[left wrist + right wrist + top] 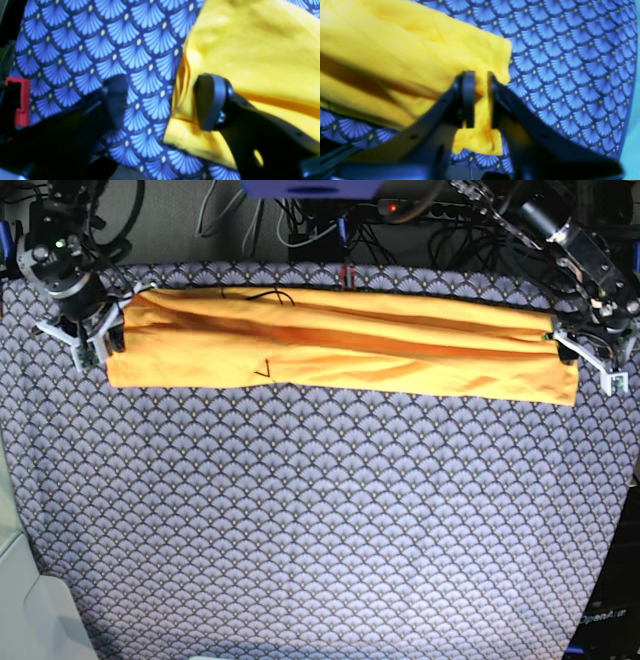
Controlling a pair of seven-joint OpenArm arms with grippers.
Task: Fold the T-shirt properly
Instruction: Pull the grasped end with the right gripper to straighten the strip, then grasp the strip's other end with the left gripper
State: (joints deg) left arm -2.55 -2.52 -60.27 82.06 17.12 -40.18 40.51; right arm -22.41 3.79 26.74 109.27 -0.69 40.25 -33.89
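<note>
- T-shirt (340,345) lies as a long, narrow orange-yellow band across the upper part of the base view, on the blue scallop-patterned cloth (320,520) that covers the table; we see lengthwise folds running through it.
- We have our right gripper (478,98) at the band's end in the upper left of the base view. In its wrist view a bunch of yellow fabric sits between the two jaws, which stand only a little apart — whether they are pinching it or letting go we cannot tell.
- We have our left gripper (162,102) at the other end, upper right of the base view. Its jaws are spread wide and grasp nothing: one finger (210,100) rests against the shirt's corner, the other stands over bare cloth.
- Our judgement: the lengthwise folds look done, and we are at the point of setting the band down flat.
- Next comes a crosswise fold, we think — it calls for a firm hold on both layers at one end, carrying that end over to meet the other, and keeping the edges lined up so the band does not twist or bunch.
</note>
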